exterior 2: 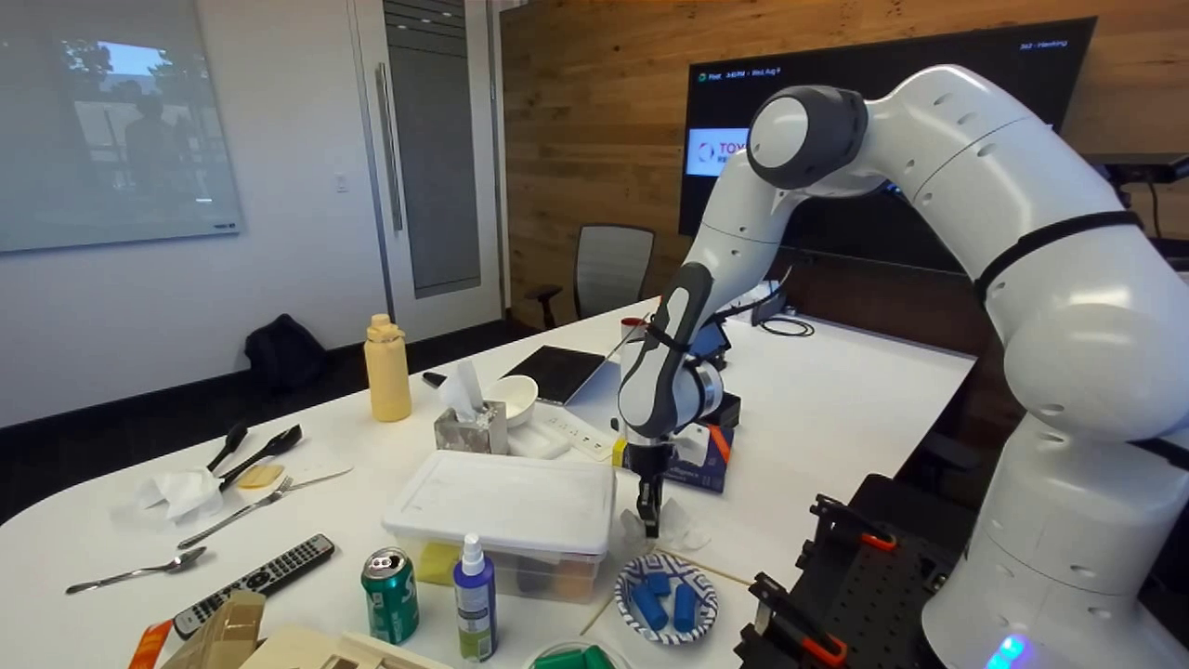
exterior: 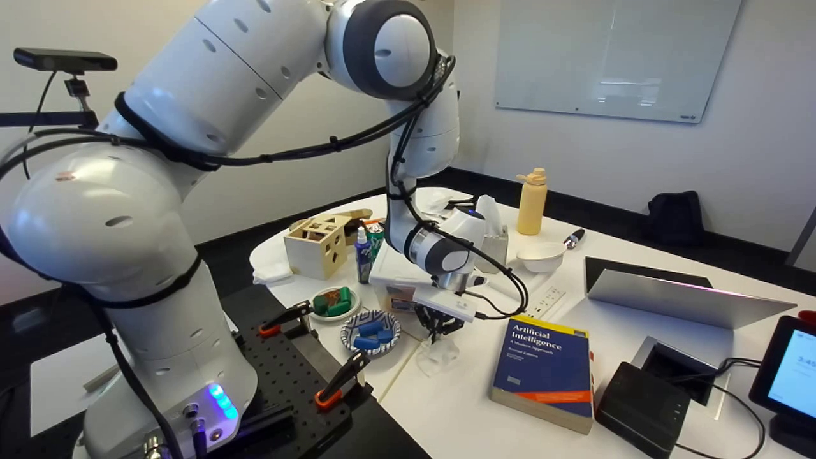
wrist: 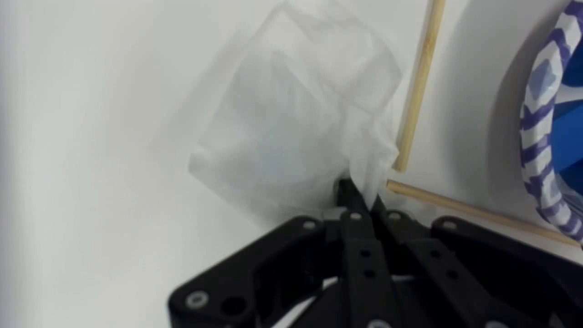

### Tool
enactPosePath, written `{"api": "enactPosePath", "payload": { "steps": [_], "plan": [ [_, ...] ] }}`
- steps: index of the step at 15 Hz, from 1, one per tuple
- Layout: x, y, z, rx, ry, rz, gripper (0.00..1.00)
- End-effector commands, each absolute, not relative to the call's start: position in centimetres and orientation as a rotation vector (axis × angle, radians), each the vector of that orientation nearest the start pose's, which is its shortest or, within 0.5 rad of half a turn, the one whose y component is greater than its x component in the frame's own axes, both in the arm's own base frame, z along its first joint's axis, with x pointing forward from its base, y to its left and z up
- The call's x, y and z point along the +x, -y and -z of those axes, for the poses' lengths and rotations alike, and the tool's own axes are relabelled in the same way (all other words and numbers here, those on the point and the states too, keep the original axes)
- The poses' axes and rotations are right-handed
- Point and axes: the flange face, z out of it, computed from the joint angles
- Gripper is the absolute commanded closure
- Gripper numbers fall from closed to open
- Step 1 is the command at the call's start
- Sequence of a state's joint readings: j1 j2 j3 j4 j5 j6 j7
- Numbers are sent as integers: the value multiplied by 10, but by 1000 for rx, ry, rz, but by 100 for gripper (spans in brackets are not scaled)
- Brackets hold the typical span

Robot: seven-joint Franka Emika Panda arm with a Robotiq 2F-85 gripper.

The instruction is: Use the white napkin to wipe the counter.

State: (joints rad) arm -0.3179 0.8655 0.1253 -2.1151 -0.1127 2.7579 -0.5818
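The white napkin [wrist: 291,127] is thin, crumpled and partly see-through. It lies bunched up on the white counter [wrist: 91,182]. My gripper [wrist: 364,196] is shut on a pinched fold of the napkin at its near edge, fingers pointing down. In both exterior views the gripper [exterior: 435,335] [exterior 2: 648,531] is low over the counter [exterior: 459,414] [exterior 2: 836,400], with the napkin [exterior: 440,358] [exterior 2: 687,531] bunched up under and beside the fingertips. Whether the fingertips touch the counter cannot be told.
Two thin wooden sticks [wrist: 421,82] [wrist: 478,212] lie beside the napkin. A patterned bowl [wrist: 537,150] with blue blocks is just past them. A dark blue book [exterior: 542,363] lies on the napkin's other side. A lidded plastic box [exterior 2: 502,502] stands close behind the gripper.
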Motion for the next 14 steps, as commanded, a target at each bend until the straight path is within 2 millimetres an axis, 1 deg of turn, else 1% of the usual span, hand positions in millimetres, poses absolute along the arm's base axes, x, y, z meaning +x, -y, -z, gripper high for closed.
{"api": "enactPosePath", "payload": {
  "steps": [1,3,5,6,8,10,11,13,14],
  "plan": [
    [510,70,4,-2946,662,-143,99],
    [521,72,1,-2974,635,-78,99],
    [527,82,-1,-3009,626,-40,99],
    [527,89,0,-3028,623,-39,99],
    [520,109,5,-3063,616,-64,99],
    [507,133,7,-3086,590,-119,99],
    [501,140,5,-3074,573,-146,99],
    [492,146,-24,-3013,576,-151,99],
    [489,148,-41,-2987,581,-128,99]
  ]
}}
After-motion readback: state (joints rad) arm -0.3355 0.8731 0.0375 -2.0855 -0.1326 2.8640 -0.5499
